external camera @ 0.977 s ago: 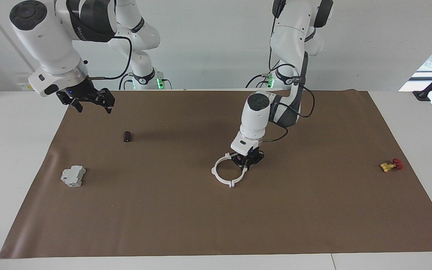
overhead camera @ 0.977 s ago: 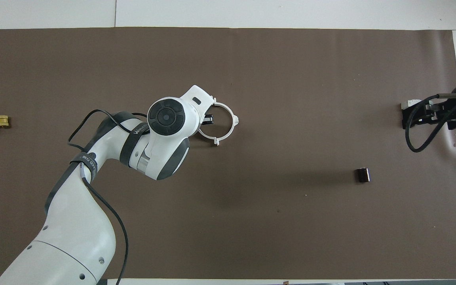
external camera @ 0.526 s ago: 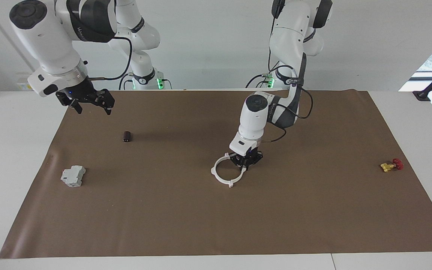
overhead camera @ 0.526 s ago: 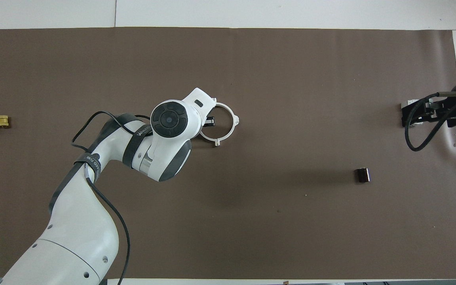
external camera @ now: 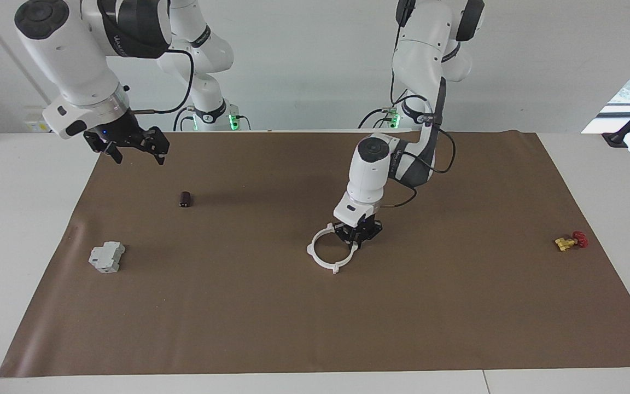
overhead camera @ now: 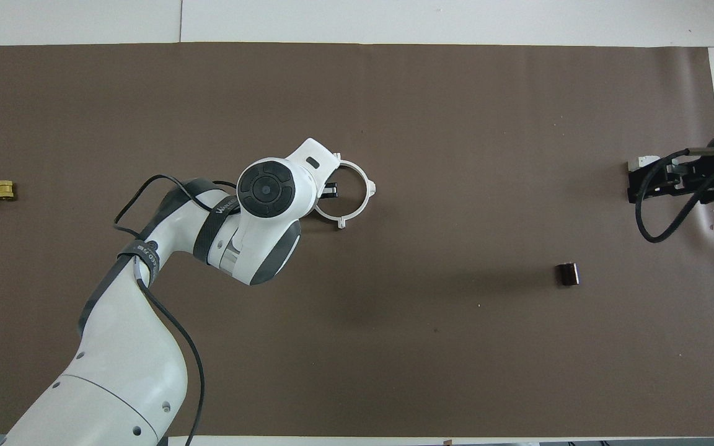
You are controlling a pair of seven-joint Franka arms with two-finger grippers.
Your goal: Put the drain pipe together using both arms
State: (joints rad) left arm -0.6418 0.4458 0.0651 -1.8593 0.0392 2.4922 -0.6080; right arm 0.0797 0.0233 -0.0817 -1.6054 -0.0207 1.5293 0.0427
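Observation:
The drain pipe [external camera: 320, 261] is a white ring with outer lugs, its two arcs joined, on the brown mat near the middle. It also shows in the overhead view [overhead camera: 366, 189]. My left gripper [external camera: 356, 236] is down at the ring's rim, on the side toward the left arm's end, shut on the rim. In the overhead view the left gripper [overhead camera: 328, 189] is mostly hidden under the arm's wrist. My right gripper [external camera: 132, 150] is open and empty, up in the air over the mat's edge at the right arm's end. It also shows in the overhead view [overhead camera: 667, 183].
A grey boxy block [external camera: 106, 256] lies toward the right arm's end, partly covered by the right gripper in the overhead view [overhead camera: 641, 163]. A small dark cylinder [external camera: 185, 199] lies nearer to the robots than the block. A red and yellow valve [external camera: 569, 241] lies at the left arm's end.
The left gripper and the ring have shifted slightly toward the right arm's end. The right gripper has drifted a little, still raised and open.

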